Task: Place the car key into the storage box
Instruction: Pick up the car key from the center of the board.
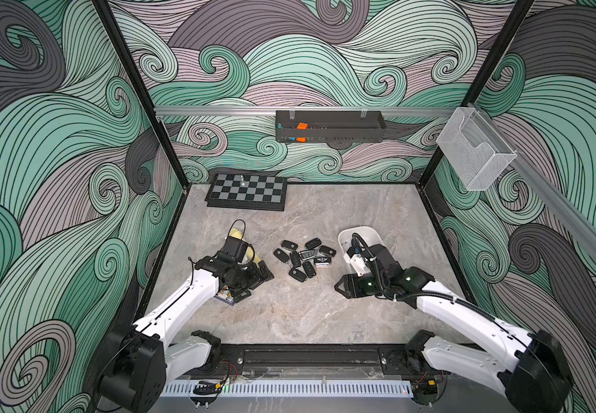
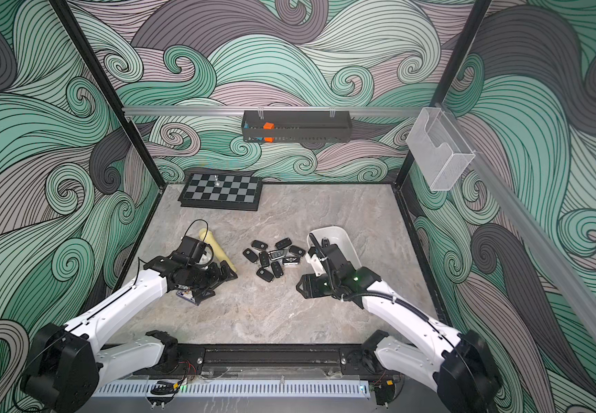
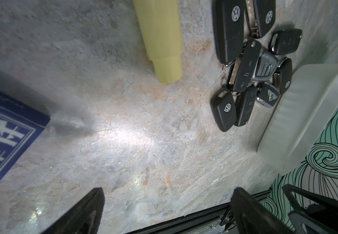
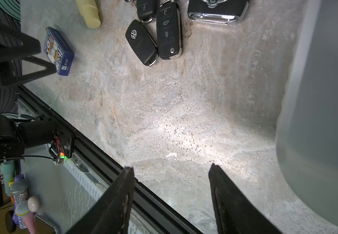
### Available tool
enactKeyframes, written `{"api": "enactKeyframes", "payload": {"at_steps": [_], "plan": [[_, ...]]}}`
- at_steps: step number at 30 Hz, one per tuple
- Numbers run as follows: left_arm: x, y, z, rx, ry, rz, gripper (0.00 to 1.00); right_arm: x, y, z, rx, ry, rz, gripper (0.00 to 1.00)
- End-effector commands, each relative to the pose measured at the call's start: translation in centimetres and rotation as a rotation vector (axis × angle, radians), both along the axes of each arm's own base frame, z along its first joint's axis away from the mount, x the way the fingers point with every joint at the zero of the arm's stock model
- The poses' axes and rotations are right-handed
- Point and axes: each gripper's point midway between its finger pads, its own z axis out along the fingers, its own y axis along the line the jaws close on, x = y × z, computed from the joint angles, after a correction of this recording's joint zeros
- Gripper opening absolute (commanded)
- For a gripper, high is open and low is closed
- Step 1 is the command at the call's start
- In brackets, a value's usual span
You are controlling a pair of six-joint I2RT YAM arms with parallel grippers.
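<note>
Black plastic car key fobs (image 1: 303,259) lie heaped mid-table, several flashing silver VW roundels, and one chrome-edged fob (image 4: 217,10) wears a winged badge. Just beside them, on the right arm's side, stands the white plastic storage box (image 1: 368,230) with rounded corners. Right gripper (image 4: 171,167) is spread with nothing between its jaws, over marbled grey tabletop (image 1: 307,314) next to the box. Left gripper (image 3: 167,191) gapes wide, empty too, near a pale yellow cylinder (image 3: 164,40) and a blue card box (image 4: 58,50) printed with white Chinese characters
</note>
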Motion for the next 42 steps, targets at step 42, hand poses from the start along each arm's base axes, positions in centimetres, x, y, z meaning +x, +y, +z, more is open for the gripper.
{"api": "enactKeyframes", "payload": {"at_steps": [42], "plan": [[0.5,0.1,-0.3,0.028,0.002,-0.005,0.99,10.1,7.9,-9.1,-0.416,0.03,0.198,0.54]]}}
